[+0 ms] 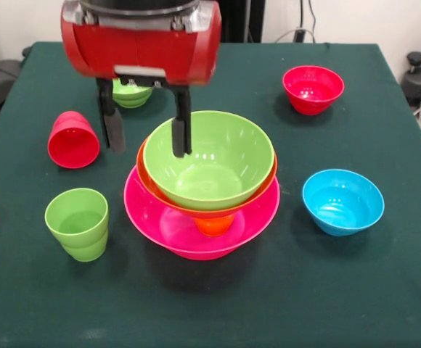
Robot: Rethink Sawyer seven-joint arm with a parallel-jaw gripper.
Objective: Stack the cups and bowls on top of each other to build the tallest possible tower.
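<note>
Fingers of the gripper (146, 134) hang spread, one inside the large green bowl (214, 161) near its rim, the other outside.

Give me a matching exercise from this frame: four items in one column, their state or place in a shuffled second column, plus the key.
Items:
1. red cup
2. green cup
3. large green bowl
4. blue bowl

States:
A. nested in the orange bowl, over the pink bowl
B. upright on the cloth, left of the pink bowl
C. lying on its side, mouth toward the camera
D. alone on the cloth, right of the stack

Pairs: 1-C, 2-B, 3-A, 4-D
</note>
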